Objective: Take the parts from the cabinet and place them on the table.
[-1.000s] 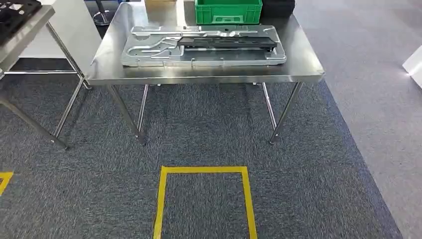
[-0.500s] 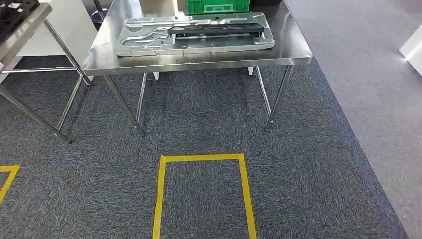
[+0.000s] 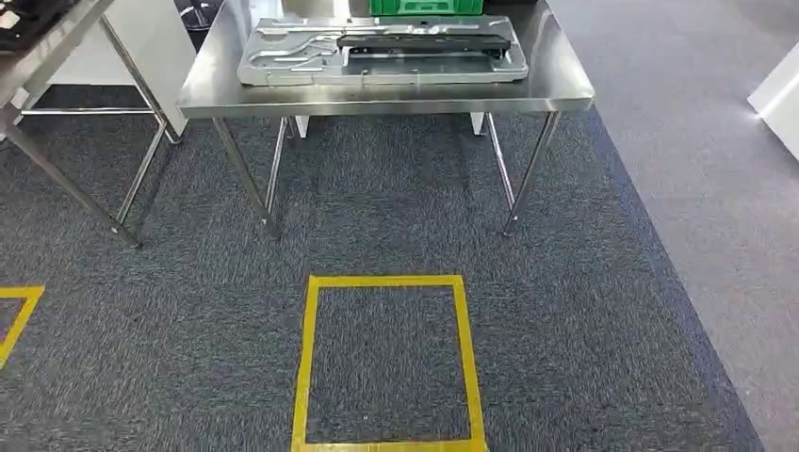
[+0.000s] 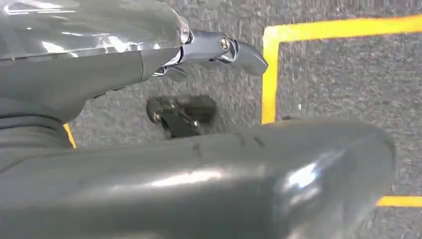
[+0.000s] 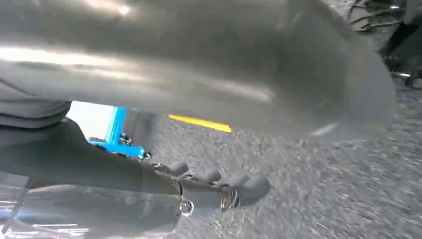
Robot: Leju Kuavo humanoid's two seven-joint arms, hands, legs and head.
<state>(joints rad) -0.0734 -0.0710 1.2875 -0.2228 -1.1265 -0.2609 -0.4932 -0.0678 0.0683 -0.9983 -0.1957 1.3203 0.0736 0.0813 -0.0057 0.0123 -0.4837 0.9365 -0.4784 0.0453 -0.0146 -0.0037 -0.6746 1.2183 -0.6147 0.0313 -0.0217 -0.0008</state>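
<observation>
Nearest, a yellow taped square (image 3: pixel 386 363) marked the grey carpet (image 3: pixel 565 311). Both hands hung over that floor, the left hand (image 4: pixel 149 64) and right hand (image 5: pixel 164 194) gripping nothing; whether their fingers were apart, I could not tell. Farther off, the steel surface (image 3: pixel 556 89) carried the grey metal parts (image 3: pixel 377 52), with a green crate (image 3: pixel 424 7) behind.

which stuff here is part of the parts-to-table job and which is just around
Job:
steel table
silver part lying on it
black part resting on the silver one

Just around:
green crate
second table
yellow floor square
</observation>
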